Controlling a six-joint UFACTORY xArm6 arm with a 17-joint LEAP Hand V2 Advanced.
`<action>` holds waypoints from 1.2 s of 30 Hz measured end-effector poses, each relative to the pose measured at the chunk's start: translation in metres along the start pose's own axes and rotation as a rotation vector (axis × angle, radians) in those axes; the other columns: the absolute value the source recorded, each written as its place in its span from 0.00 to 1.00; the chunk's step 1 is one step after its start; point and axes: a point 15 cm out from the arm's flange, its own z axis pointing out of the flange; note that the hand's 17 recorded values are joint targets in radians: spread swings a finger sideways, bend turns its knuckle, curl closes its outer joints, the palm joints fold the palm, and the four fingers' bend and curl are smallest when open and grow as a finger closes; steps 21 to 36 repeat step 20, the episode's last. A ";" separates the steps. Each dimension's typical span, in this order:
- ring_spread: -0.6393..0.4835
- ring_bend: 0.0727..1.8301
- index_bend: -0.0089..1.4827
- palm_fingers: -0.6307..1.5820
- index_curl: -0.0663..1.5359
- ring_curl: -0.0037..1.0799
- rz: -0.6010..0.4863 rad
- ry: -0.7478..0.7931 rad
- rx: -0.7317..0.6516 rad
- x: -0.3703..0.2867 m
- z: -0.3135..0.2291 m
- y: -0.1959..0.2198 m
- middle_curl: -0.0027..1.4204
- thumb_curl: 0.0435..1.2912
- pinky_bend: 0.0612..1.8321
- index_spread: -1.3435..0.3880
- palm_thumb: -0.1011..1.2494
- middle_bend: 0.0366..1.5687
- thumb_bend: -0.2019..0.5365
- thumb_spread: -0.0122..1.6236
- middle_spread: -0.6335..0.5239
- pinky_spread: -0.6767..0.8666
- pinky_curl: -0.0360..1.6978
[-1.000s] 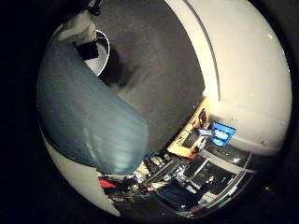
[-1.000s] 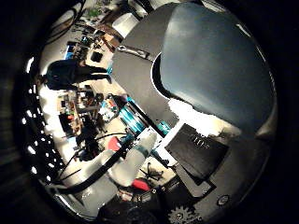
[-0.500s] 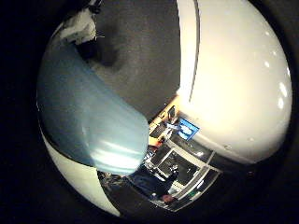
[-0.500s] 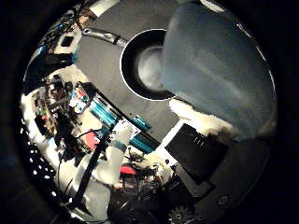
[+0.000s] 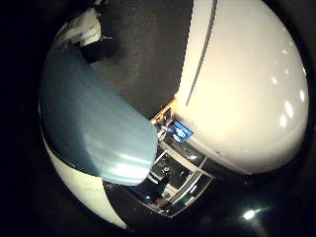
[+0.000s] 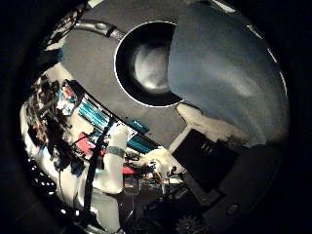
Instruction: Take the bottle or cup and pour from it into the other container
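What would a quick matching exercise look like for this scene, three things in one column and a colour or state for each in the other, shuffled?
Things:
1. blue cup
2. pan
3. grey mat

Descriptions:
A. dark, round, with a thin pale rim and a long handle
B. flat surface under the round vessel
C. pale blue, fills much of the view close to the palm

Pairs: 1-C, 2-A, 3-B

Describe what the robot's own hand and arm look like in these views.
The hand shows as a flat black boxy block with a white part beside it and a small dark gear at the view's edge. The arm is a smooth white tube ringed by a greyish-teal band.
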 end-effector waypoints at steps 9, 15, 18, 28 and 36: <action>0.32 0.65 0.35 0.73 0.74 0.69 -0.005 0.003 0.006 -0.004 -0.003 -0.003 0.77 0.55 0.70 0.47 0.79 0.54 0.23 0.32 0.24 0.25 0.51; 0.31 0.65 0.35 0.73 0.74 0.69 -0.001 -0.008 0.018 -0.005 -0.006 -0.001 0.78 0.56 0.69 0.47 0.80 0.54 0.23 0.32 0.23 0.25 0.51; 0.31 0.65 0.35 0.73 0.74 0.69 0.001 -0.011 0.021 -0.004 -0.007 0.001 0.78 0.56 0.69 0.47 0.80 0.53 0.23 0.32 0.23 0.25 0.51; 0.31 0.65 0.35 0.73 0.75 0.69 0.003 -0.013 0.027 -0.002 -0.008 0.003 0.78 0.56 0.69 0.47 0.80 0.53 0.23 0.32 0.23 0.25 0.51; 0.31 0.65 0.35 0.73 0.75 0.69 0.003 -0.013 0.027 -0.002 -0.008 0.003 0.78 0.56 0.69 0.47 0.80 0.53 0.23 0.32 0.23 0.25 0.51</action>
